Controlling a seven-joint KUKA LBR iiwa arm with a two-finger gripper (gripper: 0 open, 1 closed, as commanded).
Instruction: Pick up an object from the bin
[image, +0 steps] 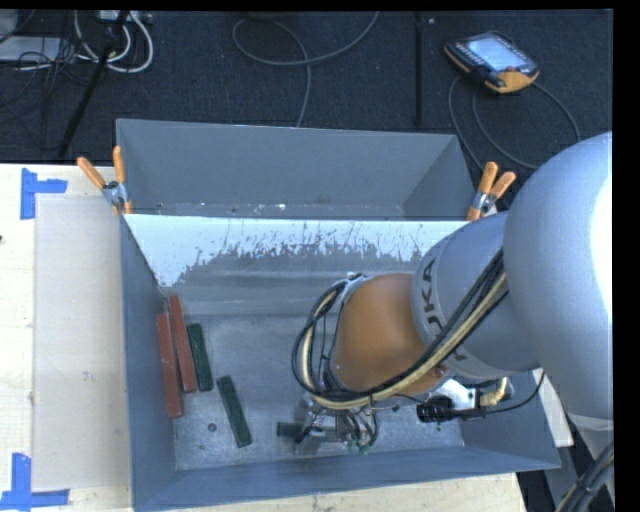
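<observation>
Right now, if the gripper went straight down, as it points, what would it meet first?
Probably the green stick near the bin's front wall: the gripper hangs over it, and its left end shows beside the gripper. Depth unclear.

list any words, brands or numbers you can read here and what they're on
"KU": dark letters running sideways on the grey arm; the rest of the word is hidden behind cables.
Handheld device on the dark floor beyond the bin: its screen is too small to read.
Bin and the brown and green sticks lying in it: no readable markings.
</observation>
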